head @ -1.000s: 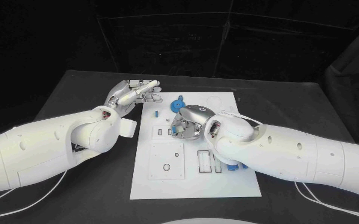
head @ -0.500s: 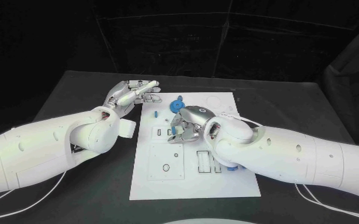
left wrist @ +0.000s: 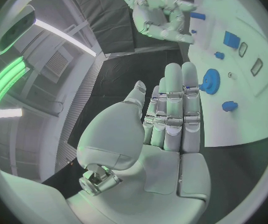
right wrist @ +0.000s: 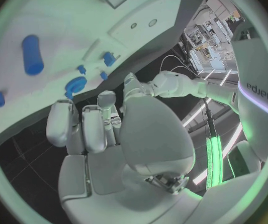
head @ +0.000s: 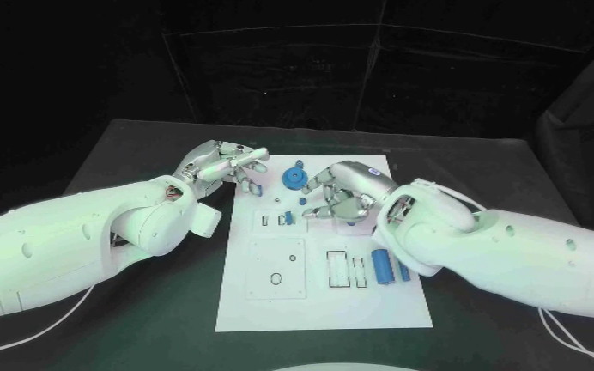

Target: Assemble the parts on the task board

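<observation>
Board (head: 316, 302) sits mid-frame in the head view. We see the right hand (head: 344, 192) has lifted off the slots where it was pressing 0.5 s ago and moved toward the upper right, fingers now spread and holding nothing. That uncovers a blue cylinder (head: 381, 264) lying by the slots at lower right. The blue gear (head: 294, 178) stands near the board's top edge. The left hand (head: 226, 165), at upper left beside the board, is loosely curled and empty. We judge one placement finished, with more parts waiting.
</observation>
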`<state>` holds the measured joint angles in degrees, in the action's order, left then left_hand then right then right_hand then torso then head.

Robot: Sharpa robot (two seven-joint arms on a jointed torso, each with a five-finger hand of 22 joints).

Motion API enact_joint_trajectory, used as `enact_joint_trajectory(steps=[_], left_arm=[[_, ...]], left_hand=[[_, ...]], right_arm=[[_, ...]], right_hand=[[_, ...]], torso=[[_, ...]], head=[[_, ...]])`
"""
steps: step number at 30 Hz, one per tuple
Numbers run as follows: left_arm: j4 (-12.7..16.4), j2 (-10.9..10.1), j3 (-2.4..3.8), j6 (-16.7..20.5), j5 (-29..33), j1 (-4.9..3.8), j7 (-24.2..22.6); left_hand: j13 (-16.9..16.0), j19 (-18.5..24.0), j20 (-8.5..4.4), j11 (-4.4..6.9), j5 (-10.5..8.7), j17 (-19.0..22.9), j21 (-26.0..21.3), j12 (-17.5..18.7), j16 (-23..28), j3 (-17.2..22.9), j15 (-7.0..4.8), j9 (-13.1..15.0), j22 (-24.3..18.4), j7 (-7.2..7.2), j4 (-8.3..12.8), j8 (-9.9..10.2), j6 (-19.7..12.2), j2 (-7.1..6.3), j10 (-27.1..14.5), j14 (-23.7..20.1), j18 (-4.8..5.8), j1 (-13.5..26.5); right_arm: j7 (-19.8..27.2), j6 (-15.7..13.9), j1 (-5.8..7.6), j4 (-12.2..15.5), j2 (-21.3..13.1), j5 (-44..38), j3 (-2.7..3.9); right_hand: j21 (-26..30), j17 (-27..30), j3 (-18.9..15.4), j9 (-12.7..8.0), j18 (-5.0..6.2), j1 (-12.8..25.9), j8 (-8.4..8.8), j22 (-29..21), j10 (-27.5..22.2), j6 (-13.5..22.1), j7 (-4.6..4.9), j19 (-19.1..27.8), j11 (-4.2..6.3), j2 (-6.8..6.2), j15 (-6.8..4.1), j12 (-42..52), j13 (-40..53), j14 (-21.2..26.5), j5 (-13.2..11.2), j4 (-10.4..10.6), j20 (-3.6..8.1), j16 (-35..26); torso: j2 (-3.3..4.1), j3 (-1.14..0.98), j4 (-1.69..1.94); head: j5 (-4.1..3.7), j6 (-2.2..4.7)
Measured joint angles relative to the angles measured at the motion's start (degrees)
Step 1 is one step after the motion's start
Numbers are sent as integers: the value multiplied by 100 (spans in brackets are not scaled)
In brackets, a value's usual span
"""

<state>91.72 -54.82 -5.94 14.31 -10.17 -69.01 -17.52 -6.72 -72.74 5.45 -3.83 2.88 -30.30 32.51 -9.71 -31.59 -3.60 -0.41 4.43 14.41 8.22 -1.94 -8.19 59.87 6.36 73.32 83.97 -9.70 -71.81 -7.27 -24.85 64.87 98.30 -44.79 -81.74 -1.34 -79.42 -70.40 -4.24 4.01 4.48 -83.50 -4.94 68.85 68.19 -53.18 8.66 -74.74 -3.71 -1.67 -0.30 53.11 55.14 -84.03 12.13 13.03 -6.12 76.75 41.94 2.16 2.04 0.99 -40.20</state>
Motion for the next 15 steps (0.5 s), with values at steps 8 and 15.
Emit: enact_joint_trajectory(steps=[8,15], left_arm=[[75,123,8,-775,-1796,-383,2043],[-126,538,-115,-1420,-2992,-726,3513]], left_hand=[[-592,-381,-109,88,0,-3191,1509,-686,-3159,-373,-105,93,1402,-64,-449,-203,-44,44,38,2,1,442],[-1670,-942,-304,275,0,-4458,3192,-1990,-4940,-827,-288,403,3529,-283,-1075,-771,114,243,98,0,280,780]], right_arm=[[879,4,601,-225,-711,1812,59],[1172,24,766,-571,-839,2777,62]], right_hand=[[294,518,198,-3,88,-285,-19,-448,-85,-1,-2,225,13,103,0,-277,-319,0,222,-198,49,-474],[320,536,109,-6,88,-173,-39,-484,-63,-1,-2,225,35,-7,0,-277,-358,0,222,-160,49,-505]], torso=[[-120,-42,-21],[-234,-96,-32]], head=[[37,-48],[86,-110]])
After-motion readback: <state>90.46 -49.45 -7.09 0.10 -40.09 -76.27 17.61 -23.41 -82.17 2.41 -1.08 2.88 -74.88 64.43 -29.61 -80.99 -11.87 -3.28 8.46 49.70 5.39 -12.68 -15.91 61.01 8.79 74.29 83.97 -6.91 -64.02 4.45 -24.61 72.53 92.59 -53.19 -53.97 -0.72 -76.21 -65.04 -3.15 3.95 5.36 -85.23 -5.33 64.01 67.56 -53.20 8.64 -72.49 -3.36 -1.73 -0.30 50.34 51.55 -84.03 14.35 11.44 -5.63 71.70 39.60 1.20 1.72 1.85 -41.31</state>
